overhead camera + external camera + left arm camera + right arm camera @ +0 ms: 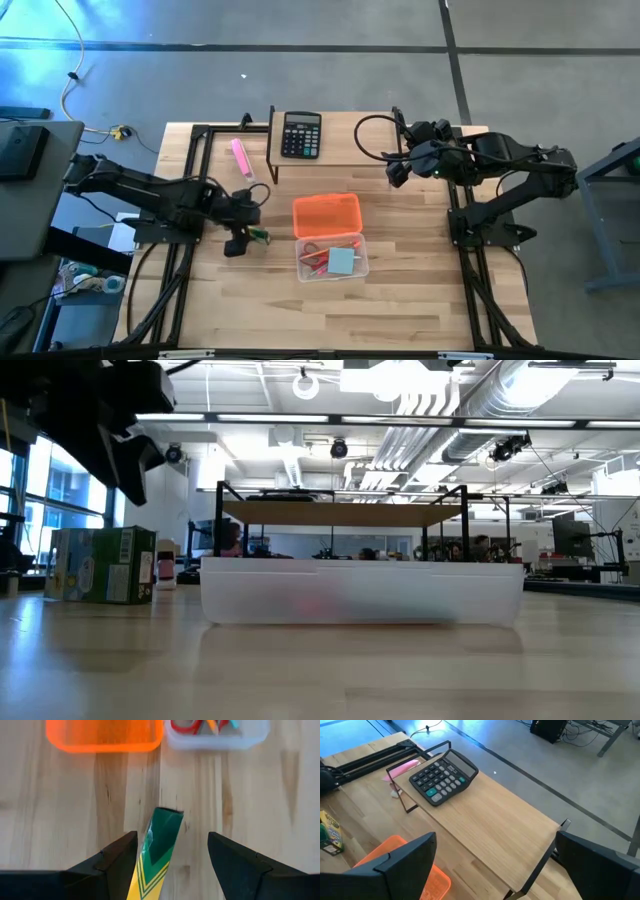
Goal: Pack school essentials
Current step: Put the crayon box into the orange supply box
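Note:
A yellow-green box (159, 845) with a dark green end lies on the table (258, 236), left of the clear container (300, 268). In the low view the yellow-green box (100, 565) rests on the wood. My left gripper (172, 840) is open and hangs above the box, a finger on either side, apart from it (125, 455). Inside the container lie the red-handled scissors (312, 253), the light-blue notepad (341, 261) and pencils. Its orange lid (327, 215) lies open on the far side. My right gripper (495, 845) is open, hovering at the raised shelf's right end (395, 172).
A black calculator (301, 134) sits on a raised wooden shelf (485, 820) at the far side. A pink marker (241, 157) lies on the table left of the shelf's leg. Bare wood shows toward the near edge (330, 315).

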Robot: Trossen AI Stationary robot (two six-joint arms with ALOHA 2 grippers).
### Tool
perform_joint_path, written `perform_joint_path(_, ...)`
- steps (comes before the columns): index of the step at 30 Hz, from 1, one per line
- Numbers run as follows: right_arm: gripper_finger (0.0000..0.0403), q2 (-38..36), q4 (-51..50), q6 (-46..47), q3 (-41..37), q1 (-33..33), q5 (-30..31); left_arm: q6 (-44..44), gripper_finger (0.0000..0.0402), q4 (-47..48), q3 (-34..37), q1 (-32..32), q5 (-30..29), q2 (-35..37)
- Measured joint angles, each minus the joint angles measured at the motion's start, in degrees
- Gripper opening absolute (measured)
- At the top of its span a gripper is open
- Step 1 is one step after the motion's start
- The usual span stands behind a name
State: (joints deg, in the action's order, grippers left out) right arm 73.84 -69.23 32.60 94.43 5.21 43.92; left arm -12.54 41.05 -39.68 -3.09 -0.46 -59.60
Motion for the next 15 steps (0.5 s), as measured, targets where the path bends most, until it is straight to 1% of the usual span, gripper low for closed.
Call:
perform_joint_path(7,0.0397,0.0,0.0,0.0,0.0,0.0,0.0,1.1,0.0229,4.4,-1.7,0.0,0.0,-6.0)
perform_joint_path(15,0.0397,0.0,0.0,0.0,0.0,0.0,0.0,1.8,0.0229,5.3,-1.9,0.0,-0.2,-11.6)
